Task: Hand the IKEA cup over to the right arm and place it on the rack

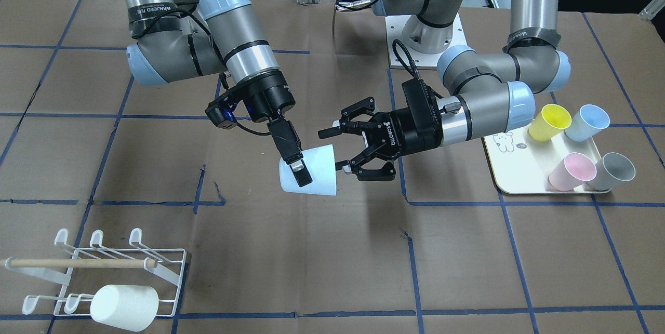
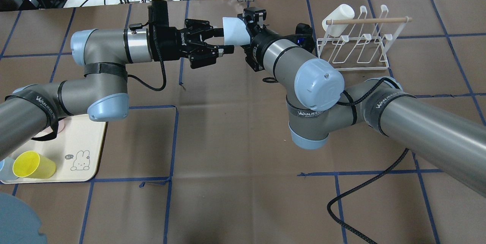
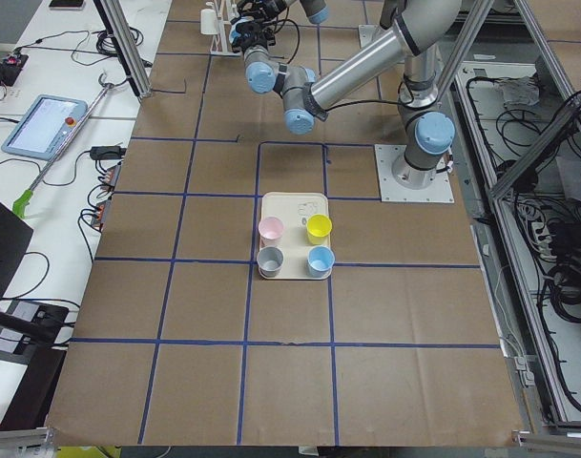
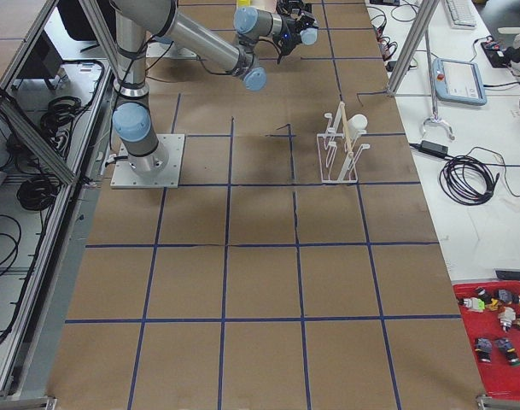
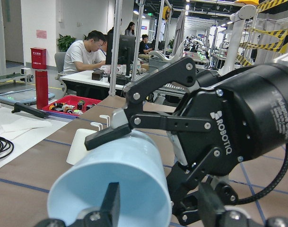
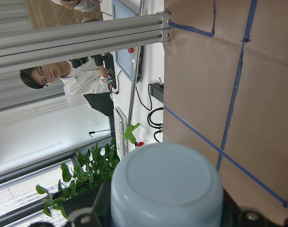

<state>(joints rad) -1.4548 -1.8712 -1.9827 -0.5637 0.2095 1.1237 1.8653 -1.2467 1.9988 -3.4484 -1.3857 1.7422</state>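
With the right gripper (image 1: 301, 173) clamped on the pale-blue cup (image 1: 319, 173) above the table (image 1: 467, 251) and the left gripper (image 1: 335, 150) spread open just beside its end, easy to tilt or drop it by brushing those open fingers (image 1: 328, 131), then to miss the free prongs of the rack (image 1: 104, 263).

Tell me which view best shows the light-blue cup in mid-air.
Exterior front-facing: the light-blue cup shows almost whole, the right gripper shut on its wall. Overhead shows half; side views, hardly any; wrist views, only its mouth and base.
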